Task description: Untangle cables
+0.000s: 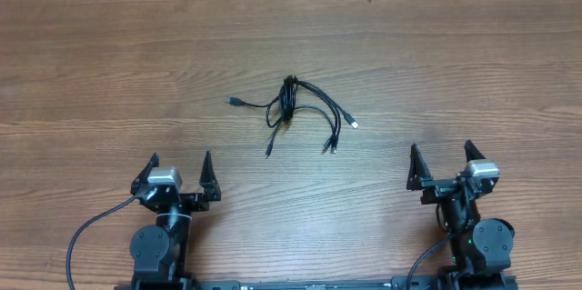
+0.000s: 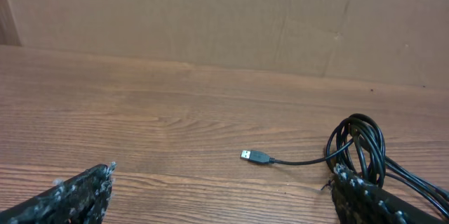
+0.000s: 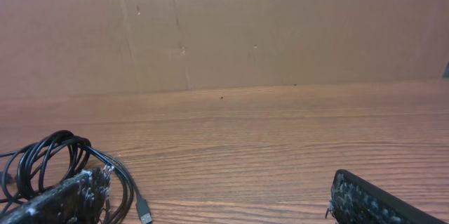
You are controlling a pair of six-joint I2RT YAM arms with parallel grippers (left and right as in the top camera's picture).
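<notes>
Wood-grain table [image 1: 109,54] backed by a cardboard wall [image 3: 280,27] | left gripper [image 1: 179,158] and right gripper [image 1: 441,149] both spread wide, empty | cables [image 1: 293,108] bundled mid-table, well apart from both | risk: we pinch the whole loop and drag it tighter | left wrist view resolves a USB plug [image 2: 254,156] that overhead leaves a speck

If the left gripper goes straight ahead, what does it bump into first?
Probably the cardboard wall. The plug at the end of the cables lies ahead, just right of the middle of the open left gripper. Depth is hard to judge, but the gripper looks high enough to pass over it.
</notes>
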